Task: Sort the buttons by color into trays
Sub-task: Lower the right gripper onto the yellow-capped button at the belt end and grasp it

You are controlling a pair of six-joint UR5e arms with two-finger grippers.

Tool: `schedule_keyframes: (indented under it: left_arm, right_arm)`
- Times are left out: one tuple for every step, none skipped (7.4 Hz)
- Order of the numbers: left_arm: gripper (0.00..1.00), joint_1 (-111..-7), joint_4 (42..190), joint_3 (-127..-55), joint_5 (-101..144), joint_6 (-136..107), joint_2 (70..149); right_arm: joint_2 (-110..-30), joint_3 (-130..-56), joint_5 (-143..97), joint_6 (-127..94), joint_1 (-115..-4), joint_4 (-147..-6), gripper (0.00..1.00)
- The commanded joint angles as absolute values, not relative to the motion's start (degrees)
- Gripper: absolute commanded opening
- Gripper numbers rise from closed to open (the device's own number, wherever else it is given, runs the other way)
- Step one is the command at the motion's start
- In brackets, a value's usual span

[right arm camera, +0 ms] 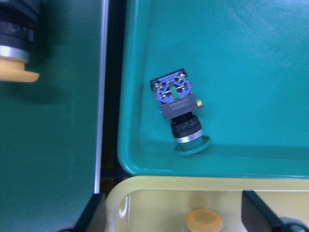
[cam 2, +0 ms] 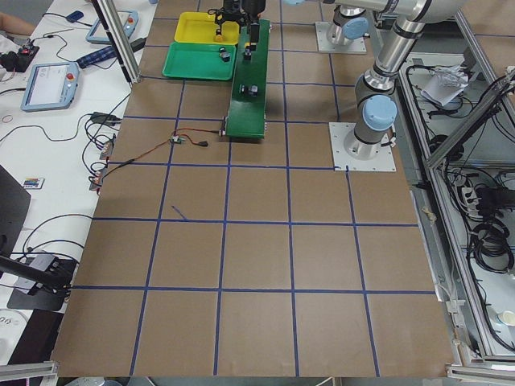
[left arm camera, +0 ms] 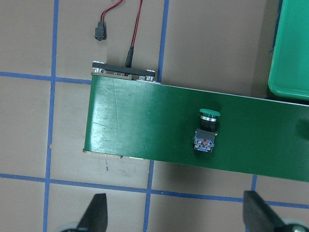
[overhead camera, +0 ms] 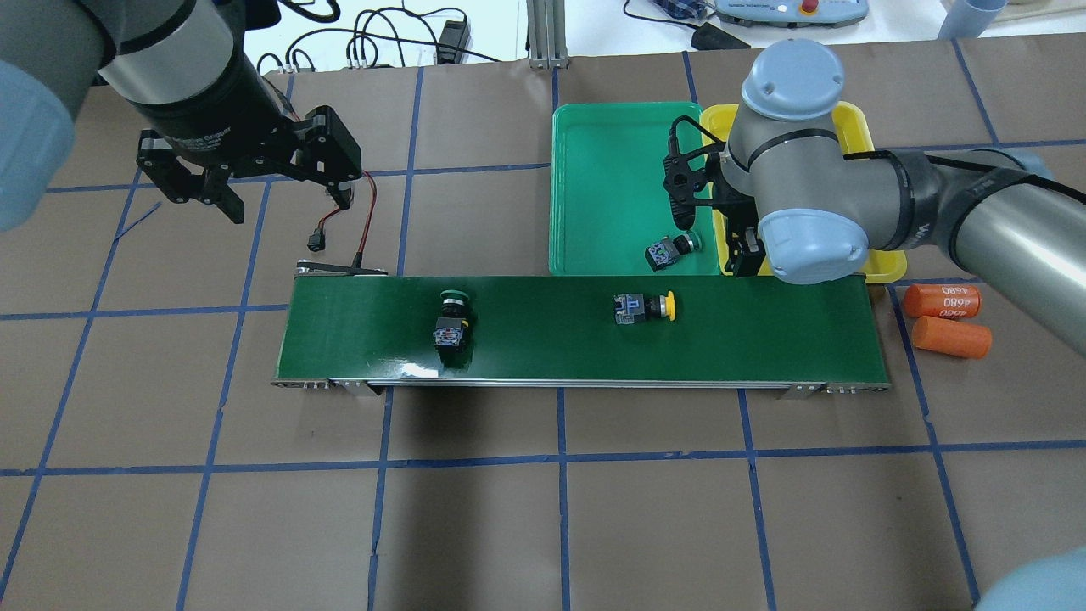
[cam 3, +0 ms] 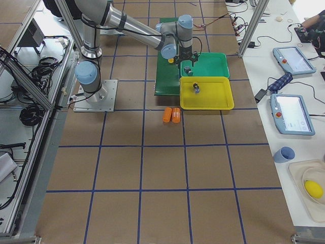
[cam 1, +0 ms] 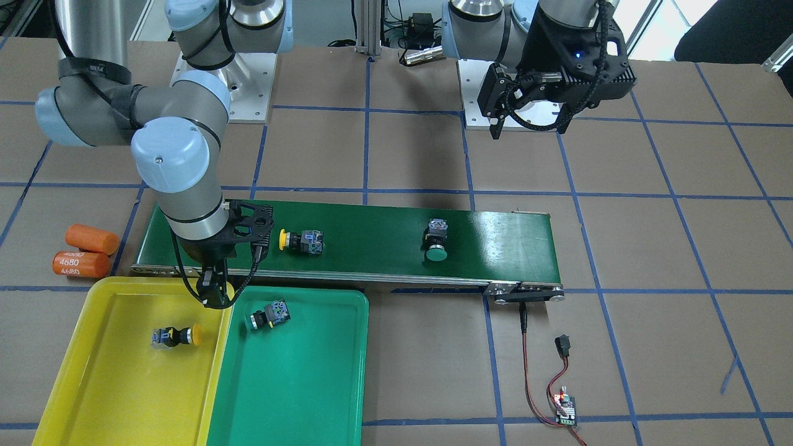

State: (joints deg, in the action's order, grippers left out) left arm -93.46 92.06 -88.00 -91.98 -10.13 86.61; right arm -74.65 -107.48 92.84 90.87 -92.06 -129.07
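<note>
A green button point(cam 1: 435, 241) and a yellow button point(cam 1: 302, 241) lie on the dark-green belt. Another green button point(cam 1: 267, 315) lies in the green tray point(cam 1: 297, 384), near its corner by the belt. Another yellow button point(cam 1: 175, 336) lies in the yellow tray point(cam 1: 111, 384). My right gripper point(cam 1: 214, 296) hangs open and empty over the edge where the two trays meet. Its wrist view shows the green button point(right arm camera: 179, 113) just ahead of the fingers. My left gripper point(left arm camera: 176, 215) is open and empty, high above the belt's other end, with the belt's green button point(left arm camera: 206, 133) below it.
The conveyor belt point(cam 1: 372, 229) runs across the middle of the table. Two orange cylinders point(cam 1: 87, 251), one printed "4680", lie past the belt's end by the yellow tray. A red-black wire and small board point(cam 1: 565, 412) lie by the belt's other end.
</note>
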Motion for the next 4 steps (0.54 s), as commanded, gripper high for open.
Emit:
schedule_keyframes:
  left_arm:
    - [1.0,-91.7,91.6,-87.9,-92.2,-9.8,86.0]
    - [1.0,-91.7,91.8,-89.2,-92.4,-9.8,85.3]
    - [1.0,-90.4,91.8,-88.2,-91.8,-9.8,85.4]
    - [1.0,-90.5,91.8,-89.2,-91.6,-9.8,85.0]
  right_arm:
    - [-80.5,-114.4,92.6,91.1,-88.9,-129.8,1.0]
    - [-82.0,-116.7,92.2,91.8,-87.8,-129.9,1.0]
    - [-82.5,-118.9,92.0,92.5,-87.5,-131.1,1.0]
    - [-82.4,-119.7,92.0,92.8,-87.5,-132.7,1.0]
